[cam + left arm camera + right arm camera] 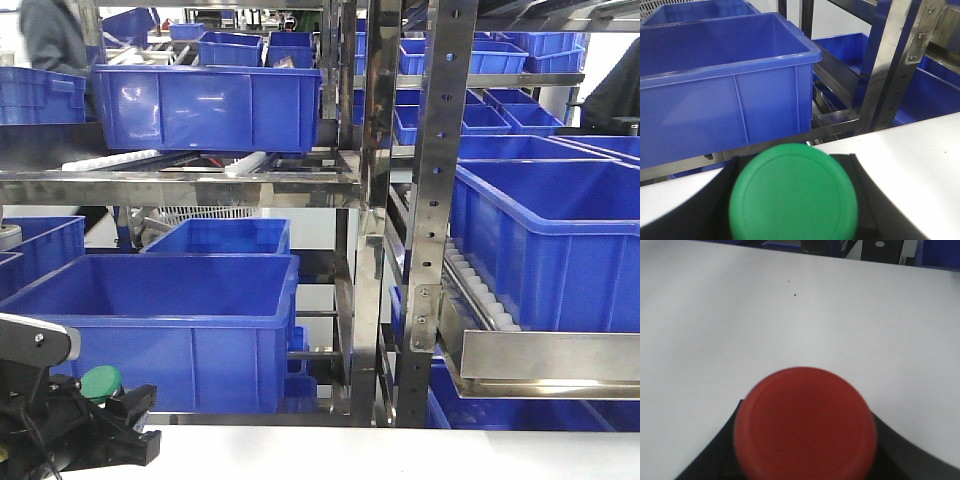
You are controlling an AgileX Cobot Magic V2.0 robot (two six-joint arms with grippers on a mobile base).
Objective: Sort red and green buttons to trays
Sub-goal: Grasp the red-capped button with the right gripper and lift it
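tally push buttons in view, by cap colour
green button: 1
red button: 1
Total: 2

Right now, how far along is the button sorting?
Done: both buttons appear picked up. In hand: the green button sits between the left gripper's fingers, and the red button between the right gripper's fingers, above the white table. Left: both placements; both are still held, so neither button is sorted yet.
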